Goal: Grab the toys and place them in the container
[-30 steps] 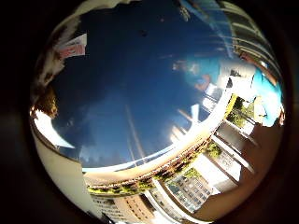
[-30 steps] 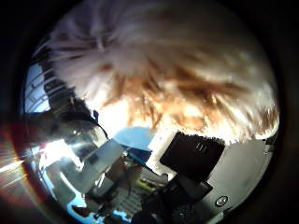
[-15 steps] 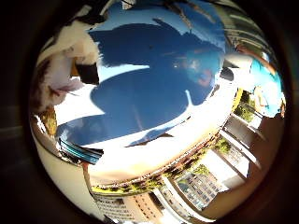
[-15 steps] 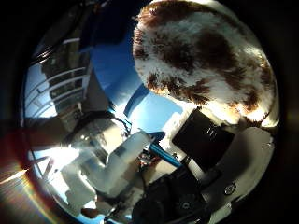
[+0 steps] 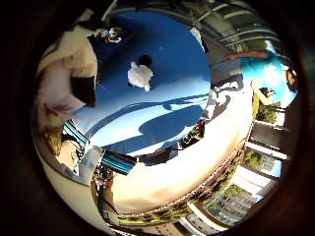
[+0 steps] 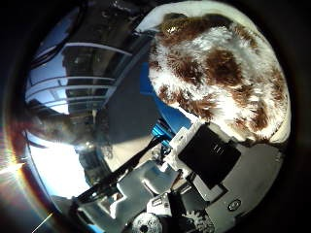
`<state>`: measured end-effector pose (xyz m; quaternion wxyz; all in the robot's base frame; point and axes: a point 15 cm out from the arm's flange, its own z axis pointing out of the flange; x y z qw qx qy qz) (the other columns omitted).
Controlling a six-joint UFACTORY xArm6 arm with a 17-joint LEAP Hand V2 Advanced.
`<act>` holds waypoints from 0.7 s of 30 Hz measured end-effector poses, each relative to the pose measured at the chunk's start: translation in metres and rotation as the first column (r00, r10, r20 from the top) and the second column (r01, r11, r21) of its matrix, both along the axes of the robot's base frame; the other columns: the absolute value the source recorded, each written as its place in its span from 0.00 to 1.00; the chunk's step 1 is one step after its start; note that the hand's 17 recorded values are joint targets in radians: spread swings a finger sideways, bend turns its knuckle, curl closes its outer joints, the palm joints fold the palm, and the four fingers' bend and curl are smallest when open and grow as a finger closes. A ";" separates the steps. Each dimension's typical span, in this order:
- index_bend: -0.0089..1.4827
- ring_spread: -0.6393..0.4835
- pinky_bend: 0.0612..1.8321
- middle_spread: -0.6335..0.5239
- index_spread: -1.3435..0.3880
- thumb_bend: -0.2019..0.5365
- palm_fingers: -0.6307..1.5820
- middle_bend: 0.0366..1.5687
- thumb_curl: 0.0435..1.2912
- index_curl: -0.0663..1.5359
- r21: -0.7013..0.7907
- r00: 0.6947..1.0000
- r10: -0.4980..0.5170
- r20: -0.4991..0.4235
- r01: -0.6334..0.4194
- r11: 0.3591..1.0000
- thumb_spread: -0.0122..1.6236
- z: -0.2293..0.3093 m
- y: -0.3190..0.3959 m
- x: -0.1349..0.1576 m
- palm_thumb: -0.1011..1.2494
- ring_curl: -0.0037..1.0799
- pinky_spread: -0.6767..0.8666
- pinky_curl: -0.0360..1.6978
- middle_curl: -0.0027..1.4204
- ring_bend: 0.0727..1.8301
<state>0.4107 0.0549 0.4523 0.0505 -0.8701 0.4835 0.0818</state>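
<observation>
With the blue surface (image 5: pixel 167 98) dropping away below, the hand (image 6: pixel 194 194) is carrying the brown-and-white plush toy (image 6: pixel 218 82) against its palm, fingers apparently curled around it, a loose hold risking a drop.

- A furry plush toy (image 6: pixel 218 77), white with brown patches, fills much of the thumb-side view, so it sits close against the palm, touching the black and white parts of the robot hand (image 6: pixel 209 160). Its shape and which way it faces cannot be told.
- A small white toy (image 5: pixel 140 75) with a dark round part at one end lies on the blue surface of the desk (image 5: pixel 167 113), well away from the palm.
- Another small toy (image 5: pixel 112 34), pale with brownish marks, lies near the far edge of the same blue surface, apart from the white one; too small to make out further.
</observation>
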 end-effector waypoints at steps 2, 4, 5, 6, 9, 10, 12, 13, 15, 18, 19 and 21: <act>0.53 0.45 0.86 0.32 0.09 0.26 0.67 0.76 0.62 0.28 0.032 1.000 -0.028 0.006 0.027 0.999 0.66 0.000 0.027 0.006 0.83 0.82 0.52 0.51 0.82 0.80; 0.53 0.45 0.86 0.32 0.09 0.26 0.67 0.77 0.63 0.29 0.060 0.999 -0.047 0.004 0.047 0.997 0.66 -0.004 0.056 0.013 0.83 0.82 0.52 0.51 0.82 0.81; 0.53 0.45 0.86 0.32 0.09 0.26 0.67 0.77 0.63 0.29 0.067 0.999 -0.051 0.001 0.051 0.996 0.66 -0.008 0.071 0.016 0.83 0.82 0.52 0.51 0.82 0.81; 0.52 0.45 0.86 0.32 0.08 0.25 0.66 0.77 0.63 0.31 0.071 0.998 -0.056 0.000 0.056 0.996 0.66 -0.012 0.086 0.020 0.82 0.82 0.52 0.52 0.82 0.81; 0.52 0.45 0.87 0.33 0.08 0.25 0.66 0.78 0.64 0.34 0.076 0.997 -0.072 -0.007 0.072 0.994 0.66 -0.034 0.129 0.034 0.82 0.82 0.52 0.52 0.83 0.82; 0.51 0.45 0.87 0.33 0.07 0.25 0.65 0.78 0.64 0.35 0.074 0.997 -0.075 -0.016 0.076 0.994 0.66 -0.046 0.140 0.041 0.81 0.82 0.52 0.52 0.83 0.82; 0.51 0.45 0.87 0.33 0.07 0.25 0.65 0.79 0.65 0.37 0.058 0.995 -0.084 -0.059 0.087 0.994 0.66 -0.073 0.158 0.047 0.81 0.82 0.52 0.53 0.83 0.83; 0.50 0.45 0.87 0.33 0.07 0.25 0.65 0.79 0.65 0.38 0.047 0.993 -0.087 -0.083 0.092 0.995 0.66 -0.089 0.168 0.049 0.81 0.81 0.51 0.53 0.83 0.83; 0.50 0.45 0.87 0.33 0.06 0.25 0.64 0.79 0.65 0.41 0.030 0.989 -0.096 -0.111 0.100 0.994 0.66 -0.112 0.183 0.053 0.80 0.81 0.51 0.53 0.83 0.83; 0.48 0.45 0.88 0.33 0.05 0.24 0.63 0.80 0.65 0.45 0.015 0.987 -0.114 -0.116 0.116 0.993 0.66 -0.143 0.203 0.064 0.77 0.81 0.51 0.54 0.83 0.84; 0.48 0.45 0.88 0.33 0.05 0.23 0.62 0.80 0.65 0.46 0.008 0.986 -0.119 -0.115 0.121 0.993 0.66 -0.154 0.209 0.067 0.76 0.81 0.51 0.54 0.83 0.84; 0.46 0.47 0.87 0.33 0.06 0.22 0.60 0.80 0.64 0.50 0.000 0.984 -0.127 -0.122 0.128 0.992 0.67 -0.167 0.212 0.071 0.71 0.80 0.51 0.54 0.82 0.84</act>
